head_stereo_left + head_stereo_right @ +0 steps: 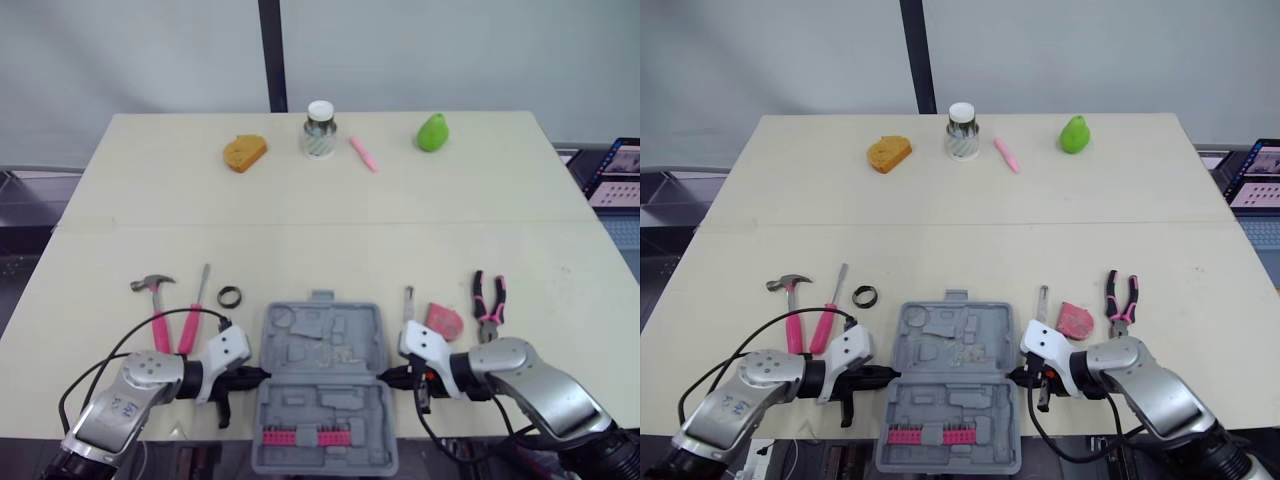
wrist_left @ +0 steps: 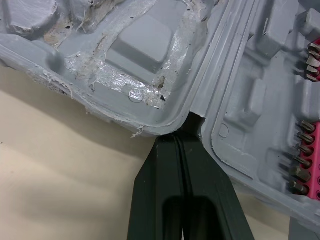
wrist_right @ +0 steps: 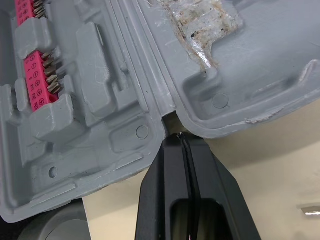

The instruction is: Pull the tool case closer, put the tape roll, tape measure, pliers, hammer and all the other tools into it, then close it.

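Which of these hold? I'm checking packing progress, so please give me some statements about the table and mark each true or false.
1. The tool case lies open. True.
2. The hammer is already in the case. False: it lies on the table, to the robot's left of the case.
3. The pliers lie to the robot's right of the case. True.
4. The tape roll sits at the table's far edge. False: it lies near the case, beside the screwdriver.
5. Both arms' jaws are wide open. False: both are shut, with their tips at the ends of the case's hinge.
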### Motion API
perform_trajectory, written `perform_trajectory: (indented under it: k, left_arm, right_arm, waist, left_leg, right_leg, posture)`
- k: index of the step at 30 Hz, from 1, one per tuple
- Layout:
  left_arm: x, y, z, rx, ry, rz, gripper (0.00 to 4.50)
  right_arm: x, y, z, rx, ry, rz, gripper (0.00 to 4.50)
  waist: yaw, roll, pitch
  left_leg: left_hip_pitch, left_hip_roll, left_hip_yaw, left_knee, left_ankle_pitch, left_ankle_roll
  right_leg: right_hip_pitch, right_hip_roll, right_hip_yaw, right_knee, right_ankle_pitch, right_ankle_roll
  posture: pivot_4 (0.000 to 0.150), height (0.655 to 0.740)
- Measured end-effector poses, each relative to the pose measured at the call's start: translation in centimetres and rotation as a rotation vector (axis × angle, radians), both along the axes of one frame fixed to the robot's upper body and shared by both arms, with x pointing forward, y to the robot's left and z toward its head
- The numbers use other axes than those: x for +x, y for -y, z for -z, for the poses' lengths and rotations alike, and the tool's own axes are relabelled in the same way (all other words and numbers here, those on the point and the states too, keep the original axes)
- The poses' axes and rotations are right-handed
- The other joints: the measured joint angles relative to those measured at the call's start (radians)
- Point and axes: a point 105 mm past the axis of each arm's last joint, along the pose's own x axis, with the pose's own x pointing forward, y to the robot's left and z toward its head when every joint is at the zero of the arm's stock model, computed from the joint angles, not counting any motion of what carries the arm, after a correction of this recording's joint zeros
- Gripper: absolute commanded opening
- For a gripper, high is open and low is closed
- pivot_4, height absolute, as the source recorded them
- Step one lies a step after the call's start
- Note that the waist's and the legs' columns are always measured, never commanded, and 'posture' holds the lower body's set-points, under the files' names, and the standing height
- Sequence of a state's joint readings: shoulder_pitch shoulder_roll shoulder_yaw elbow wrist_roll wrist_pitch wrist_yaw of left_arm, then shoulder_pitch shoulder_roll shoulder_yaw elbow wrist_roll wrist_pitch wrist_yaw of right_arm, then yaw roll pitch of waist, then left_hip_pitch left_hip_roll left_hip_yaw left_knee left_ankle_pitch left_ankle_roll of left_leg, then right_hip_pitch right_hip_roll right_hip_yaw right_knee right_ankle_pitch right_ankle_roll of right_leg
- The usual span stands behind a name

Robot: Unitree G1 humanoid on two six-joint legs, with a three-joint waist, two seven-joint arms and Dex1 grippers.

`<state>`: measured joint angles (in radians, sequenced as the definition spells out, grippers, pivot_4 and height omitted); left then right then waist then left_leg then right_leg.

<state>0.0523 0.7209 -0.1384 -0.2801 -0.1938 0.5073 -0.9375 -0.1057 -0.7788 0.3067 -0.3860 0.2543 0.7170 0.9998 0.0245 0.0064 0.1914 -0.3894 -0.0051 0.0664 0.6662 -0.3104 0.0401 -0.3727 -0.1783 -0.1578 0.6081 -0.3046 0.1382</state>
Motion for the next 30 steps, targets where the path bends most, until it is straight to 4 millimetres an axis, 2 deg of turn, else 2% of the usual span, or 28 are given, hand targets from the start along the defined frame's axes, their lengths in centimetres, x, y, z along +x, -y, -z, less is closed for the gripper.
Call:
perform_trajectory:
  k: [30]
  left_arm:
    - [-0.29,-0.09,0.08,0.001,-0.001,-0.005,0.00]
  right_arm:
    - [-0.12,0.14,0.06,-0.005,-0.004,0.001,0.02]
  waist:
    - [0.000,0.000,0.000]
  left_leg:
    - [0.000,0.000,0.000,0.000,0.000,0.000]
  right_leg:
    - [0.000,0.000,0.000,0.000,0.000,0.000]
  posture:
    - [0.150,0.7400]
